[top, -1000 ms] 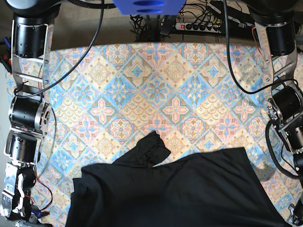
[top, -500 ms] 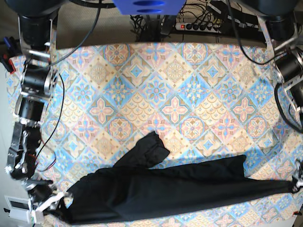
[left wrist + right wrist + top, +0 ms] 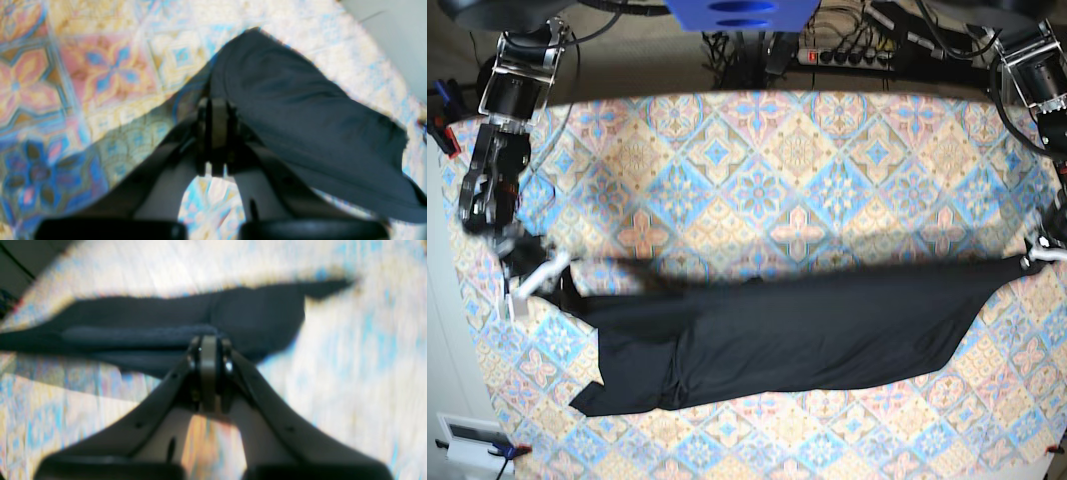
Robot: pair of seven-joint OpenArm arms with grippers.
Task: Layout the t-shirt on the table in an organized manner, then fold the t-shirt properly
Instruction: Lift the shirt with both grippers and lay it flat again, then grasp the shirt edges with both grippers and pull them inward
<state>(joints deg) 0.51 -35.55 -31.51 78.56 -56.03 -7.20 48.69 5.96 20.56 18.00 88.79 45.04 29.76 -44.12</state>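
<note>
Patterned cloth covers the table (image 3: 757, 150), and above it both arms have swung the shirt down and back toward the near edge. The left gripper (image 3: 213, 110) is clamped shut on one corner of the t-shirt (image 3: 777, 335); the right gripper (image 3: 208, 353) is pinched closed on the opposite end. A second ago the shirt was held higher; now it hangs stretched taut between them, mid-table. Spreading looks nearly done; folding remains.

T-shirt (image 3: 787, 330) stretched across middle and far part of bench (image 3: 757, 170); right gripper (image 3: 539, 278) at one end, left gripper (image 3: 1039, 256) at other; near half bare.
</note>
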